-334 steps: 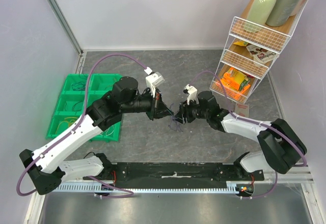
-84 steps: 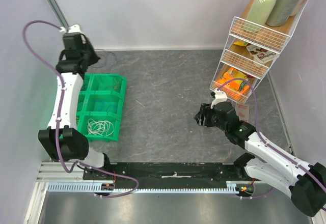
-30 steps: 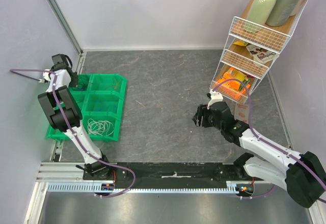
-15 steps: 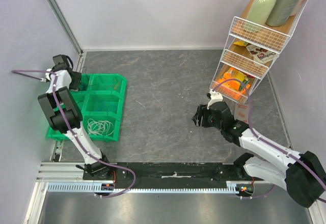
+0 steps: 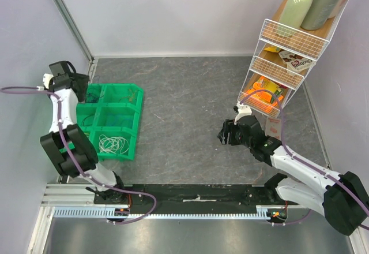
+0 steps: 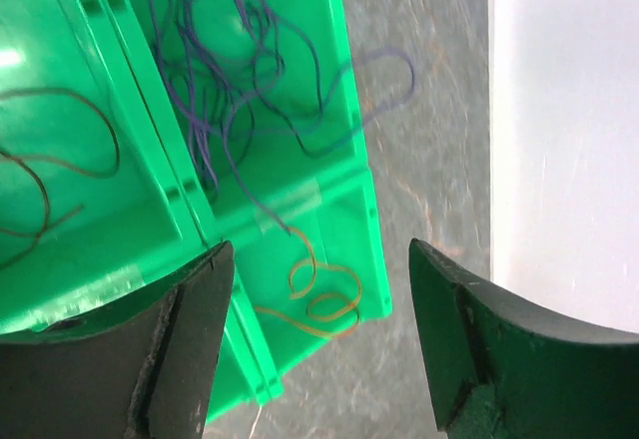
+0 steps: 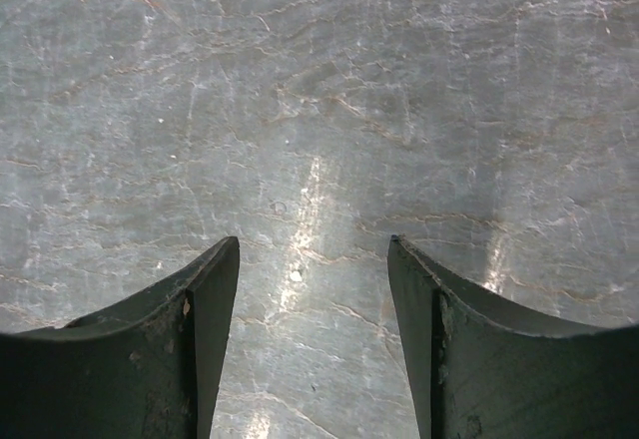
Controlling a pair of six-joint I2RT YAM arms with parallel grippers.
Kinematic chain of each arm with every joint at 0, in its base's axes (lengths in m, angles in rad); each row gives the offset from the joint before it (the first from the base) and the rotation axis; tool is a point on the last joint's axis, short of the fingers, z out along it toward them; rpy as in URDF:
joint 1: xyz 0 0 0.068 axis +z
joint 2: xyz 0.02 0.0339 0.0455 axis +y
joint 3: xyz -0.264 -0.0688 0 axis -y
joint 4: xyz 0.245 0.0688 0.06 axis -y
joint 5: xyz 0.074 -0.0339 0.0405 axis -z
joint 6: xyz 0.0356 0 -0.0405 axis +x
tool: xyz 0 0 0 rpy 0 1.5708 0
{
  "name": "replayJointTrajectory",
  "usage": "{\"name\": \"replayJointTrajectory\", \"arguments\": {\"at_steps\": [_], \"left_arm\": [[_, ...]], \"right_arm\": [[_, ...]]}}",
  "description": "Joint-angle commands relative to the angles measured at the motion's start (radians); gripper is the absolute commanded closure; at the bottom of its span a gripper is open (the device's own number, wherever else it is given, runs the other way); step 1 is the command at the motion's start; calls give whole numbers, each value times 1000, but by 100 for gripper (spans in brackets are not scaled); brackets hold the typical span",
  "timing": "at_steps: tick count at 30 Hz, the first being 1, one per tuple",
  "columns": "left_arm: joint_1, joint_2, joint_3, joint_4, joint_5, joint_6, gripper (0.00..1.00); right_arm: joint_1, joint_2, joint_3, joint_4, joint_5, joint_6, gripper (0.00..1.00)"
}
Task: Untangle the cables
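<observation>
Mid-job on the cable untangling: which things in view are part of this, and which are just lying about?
Part of the job:
- purple cables
- orange cable
- white cables
- green tray holding them

Just lying about:
- wire rack
- bottles on its top shelf
- snack packets on the lower shelves

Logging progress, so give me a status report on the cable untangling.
Left hand open above green tray. Right hand open over table. Purple cables in tray compartment, one loop over rim. No obstruction seen.
</observation>
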Motion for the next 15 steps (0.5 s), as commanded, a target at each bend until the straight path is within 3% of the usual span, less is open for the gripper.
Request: {"name": "replayJointTrajectory", "arguments": {"at_steps": [1, 3, 7, 12, 15], "left_arm": [[-92, -176, -95, 68, 153, 27, 23], [-195, -266, -159, 122, 176, 53, 23], [-546, -411, -260, 264, 196, 201, 21], [-952, -555, -395, 442, 157, 389, 18], [-1140, -620, -480, 519, 150, 473, 13]], "right_arm": [[-3, -46, 63, -71, 57, -44, 30], [-3, -90, 79, -112, 98, -55, 28], [-3, -207, 124, -220, 204, -72, 21], [-3, -377, 164, -347, 336, -75, 2], [-3, -486, 175, -389, 392, -81, 2]]}}
